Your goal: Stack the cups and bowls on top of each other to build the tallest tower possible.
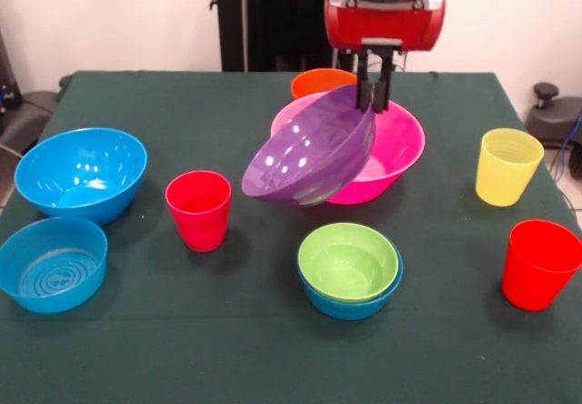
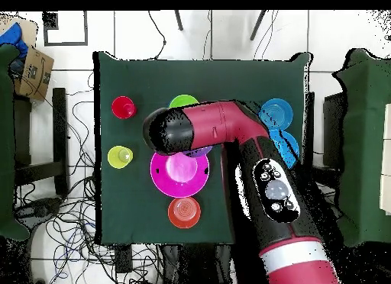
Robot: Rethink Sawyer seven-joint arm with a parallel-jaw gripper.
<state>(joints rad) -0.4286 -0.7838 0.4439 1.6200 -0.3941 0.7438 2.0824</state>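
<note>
Between the two black fingers (image 1: 375, 84) sits the far rim of the purple bowl (image 1: 309, 154); they pinch it at the bowl's one o'clock edge, one finger inside and one outside. That bowl hangs tilted, its mouth turned up and toward the left, its low edge clear of the bench (image 1: 273, 349). Behind it, at about two o'clock and partly covered, the big pink bowl (image 1: 400, 145) rests upright on the bench, and the purple bowl overlaps its front rim; whether they touch cannot be told. At twelve o'clock from the pink bowl, an orange bowl (image 1: 320, 82) peeks out just beyond it.

From the purple bowl, a red cup (image 1: 199, 208) stands near at eight o'clock. At six o'clock, the lime green bowl (image 1: 348, 260) sits nested inside a blue bowl (image 1: 356, 302). Well apart at nine o'clock are a deep blue bowl (image 1: 80, 172) and, at its six o'clock, a shallower blue bowl (image 1: 53, 263). At three o'clock, well apart, stands the yellow cup (image 1: 507, 166), with a second red cup (image 1: 541, 264) at its five o'clock.

From overhead, the red and black arm (image 2: 252, 155) covers most of the purple bowl; the pink bowl (image 2: 164, 182) shows beside it.
</note>
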